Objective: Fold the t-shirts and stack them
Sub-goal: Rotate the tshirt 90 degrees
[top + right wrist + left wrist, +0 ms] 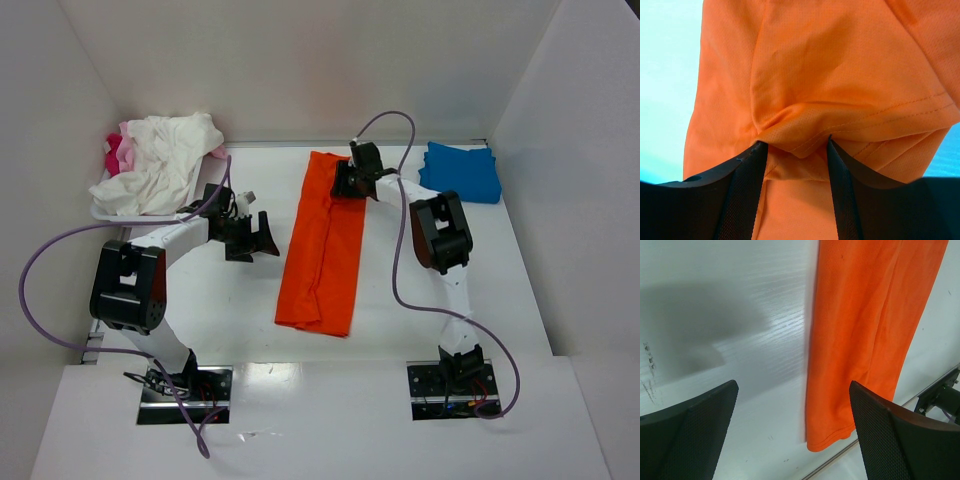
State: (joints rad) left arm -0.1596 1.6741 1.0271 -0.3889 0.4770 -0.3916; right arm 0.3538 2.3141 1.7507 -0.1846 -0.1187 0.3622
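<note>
The bright orange t-shirt (322, 250) lies on the table's middle, folded into a long strip running near to far. My right gripper (345, 183) is at its far end. In the right wrist view its fingers (750, 170) stand partly apart, with the tips tucked under a puckered hem of the orange cloth (840, 65). My left gripper (250, 240) hovers left of the strip, open and empty (792, 410), with the shirt's near end (865, 315) ahead of it. The blue t-shirt (462, 172) lies folded at the far right. White (160, 165) and pink (118, 152) shirts are heaped at the far left.
The heap rests on a white tray (100, 212) against the left wall. White walls close in the table on the left, back and right. Purple cables loop from both arms. A metal rail (850, 452) marks the table's near edge.
</note>
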